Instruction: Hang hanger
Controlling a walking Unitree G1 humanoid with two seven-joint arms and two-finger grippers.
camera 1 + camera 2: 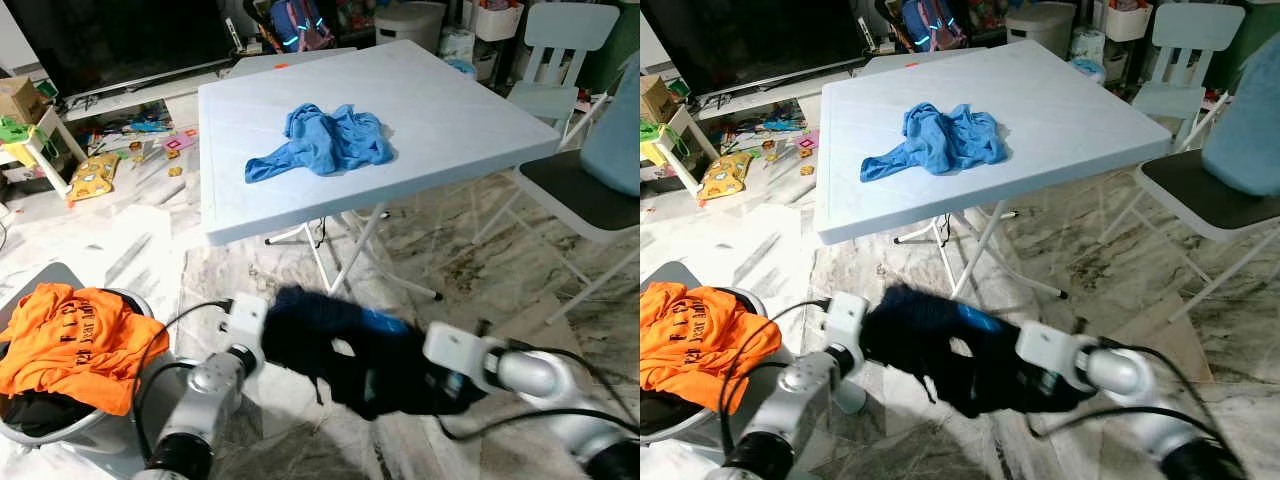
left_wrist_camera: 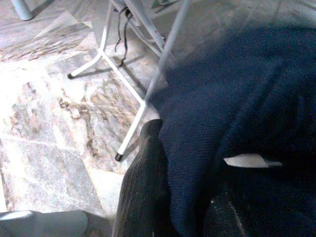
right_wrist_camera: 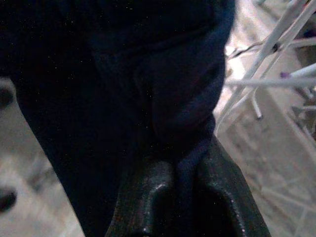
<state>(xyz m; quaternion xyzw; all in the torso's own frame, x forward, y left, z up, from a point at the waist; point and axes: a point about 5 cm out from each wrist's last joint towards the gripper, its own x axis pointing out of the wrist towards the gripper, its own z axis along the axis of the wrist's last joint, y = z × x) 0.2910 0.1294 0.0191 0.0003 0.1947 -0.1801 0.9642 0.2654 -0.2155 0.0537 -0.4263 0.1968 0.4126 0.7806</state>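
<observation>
You have a dark navy knit garment [image 1: 350, 355] stretched low between both hands above the marble floor [image 1: 470, 250], in front of the worktop [image 1: 440, 110]; a small white tag [image 2: 252, 160] shows on it, too blurred to read. Your right hand [image 3: 185, 197] has its ribbed black fingers closed on a fold of the cloth, and your left hand [image 2: 163, 197] is buried in the knit, one finger showing, grip impossible to tell. A crumpled blue cloth [image 1: 325, 140] lies on the pale worktop, and an orange shirt [image 1: 70, 345] with unreadable black lettering drapes over a basket [image 1: 60, 430].

Both silver arms reaching forward low, left tool [image 1: 275, 335] and right tool [image 3: 183, 174] pinching dark cloth
</observation>
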